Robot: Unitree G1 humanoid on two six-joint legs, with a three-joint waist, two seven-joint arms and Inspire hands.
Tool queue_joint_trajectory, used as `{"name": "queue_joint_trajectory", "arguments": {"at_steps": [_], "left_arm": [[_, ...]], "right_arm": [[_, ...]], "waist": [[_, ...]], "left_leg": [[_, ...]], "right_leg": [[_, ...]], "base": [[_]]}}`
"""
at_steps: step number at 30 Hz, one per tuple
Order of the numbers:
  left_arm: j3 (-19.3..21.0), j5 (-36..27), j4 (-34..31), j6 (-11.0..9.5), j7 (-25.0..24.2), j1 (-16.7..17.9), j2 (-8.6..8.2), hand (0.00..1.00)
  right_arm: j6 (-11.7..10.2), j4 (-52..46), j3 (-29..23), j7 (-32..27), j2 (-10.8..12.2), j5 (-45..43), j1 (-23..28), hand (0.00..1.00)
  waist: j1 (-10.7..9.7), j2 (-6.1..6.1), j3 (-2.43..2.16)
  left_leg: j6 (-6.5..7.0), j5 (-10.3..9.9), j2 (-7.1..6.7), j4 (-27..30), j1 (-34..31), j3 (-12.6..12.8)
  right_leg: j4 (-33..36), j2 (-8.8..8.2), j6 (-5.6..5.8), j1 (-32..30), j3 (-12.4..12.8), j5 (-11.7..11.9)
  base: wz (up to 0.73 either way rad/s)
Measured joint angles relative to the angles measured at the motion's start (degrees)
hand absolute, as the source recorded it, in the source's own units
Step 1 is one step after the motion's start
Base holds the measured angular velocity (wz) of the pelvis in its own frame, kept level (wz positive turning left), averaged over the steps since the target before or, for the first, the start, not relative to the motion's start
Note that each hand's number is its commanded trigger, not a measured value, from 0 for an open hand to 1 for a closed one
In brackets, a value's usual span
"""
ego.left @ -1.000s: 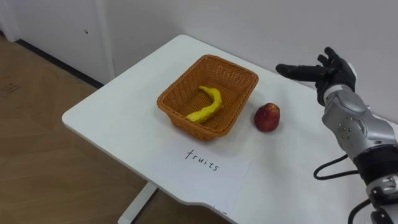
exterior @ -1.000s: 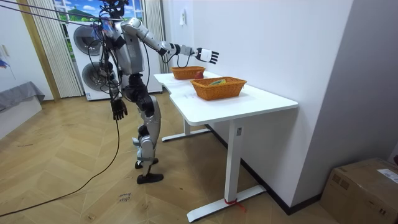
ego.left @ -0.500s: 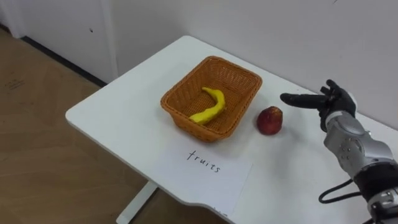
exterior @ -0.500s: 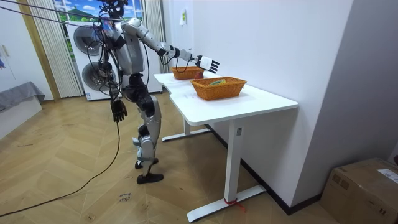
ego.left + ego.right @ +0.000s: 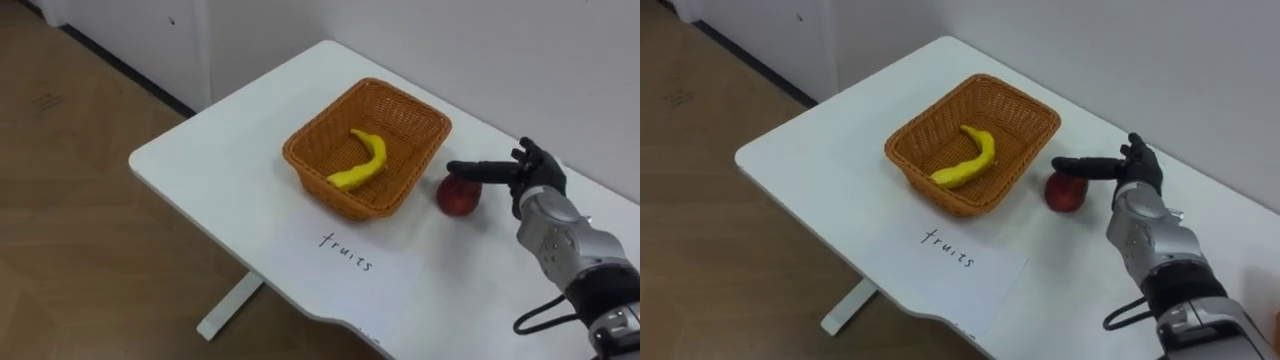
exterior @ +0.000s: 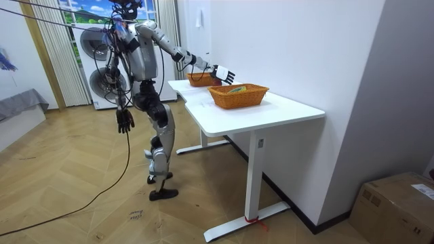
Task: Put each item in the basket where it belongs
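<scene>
- The apple (image 5: 458, 200) sits on the table (image 5: 220, 160), toward its back edge by the wall and just beside the right-hand wall of the wicker basket (image 5: 345, 195).
- My right hand (image 5: 530, 178) comes in from the table's right side. Its fingers are straight and open, reaching left over the top of the apple, and it holds nothing.
- I cannot tell whether the fingertips rest on the apple's skin or hang just above it.
- The relation that matters is a line running right to left: palm, then apple, then basket. The apple lies under the fingers and ahead of the palm, so I judge the grasp needs the hand lower and curled round the fruit.
- The apple is round and has no long axis to line up with. The hand's approach angle matters little, but the fruit may roll toward the basket wall if nudged.
- A banana (image 5: 365, 165) already lies in the basket, bowed along its length. A sheet of paper (image 5: 350, 265) with handwriting lies at the table's front edge.
- The right hand is clearly the nearer one. In the room view my left hand (image 6: 124, 120) hangs by my side, well apart from the table, and it is open.
- A second basket (image 6: 254, 97) stands further along the table.
</scene>
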Motion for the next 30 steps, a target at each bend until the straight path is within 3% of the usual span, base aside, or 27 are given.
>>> {"name": "queue_joint_trajectory", "arguments": {"at_steps": [13,21,30], "left_arm": [[-0.5,-0.7,0.0,-2.1,0.3,-1.8,0.02,0.0],[-0.5,-0.9,0.1,-2.4,0.3,-1.9,0.02,0.0],[-0.5,-0.8,1.9,-2.4,-0.2,-2.6,0.0,0.0]], "right_arm": [[-2.1,-0.1,0.0,2.8,0.0,-1.6,0.0,0.0],[-2.1,0.0,0.2,6.8,0.0,-5.1,0.0,0.0],[-2.3,1.4,1.9,10.0,0.0,-15.2,0.0,0.0]], "waist": [[-0.2,0.54,0.6],[0.0,0.71,0.72],[0.2,0.54,0.59]], "left_leg": [[0.15,-0.1,0.24,-0.3,-1.5,0.5],[0.17,-0.1,0.38,-0.2,-1.6,0.7],[0.17,-0.1,0.39,-0.2,-1.5,0.5]], "right_leg": [[0.2,-0.19,0.11,-1.6,-0.3,0.2],[0.9,-0.26,0.12,-2.0,-0.2,0.2],[0.9,-0.29,0.11,-2.0,-0.4,0.2]], "base": [[0.0],[0.0],[0.0]]}}
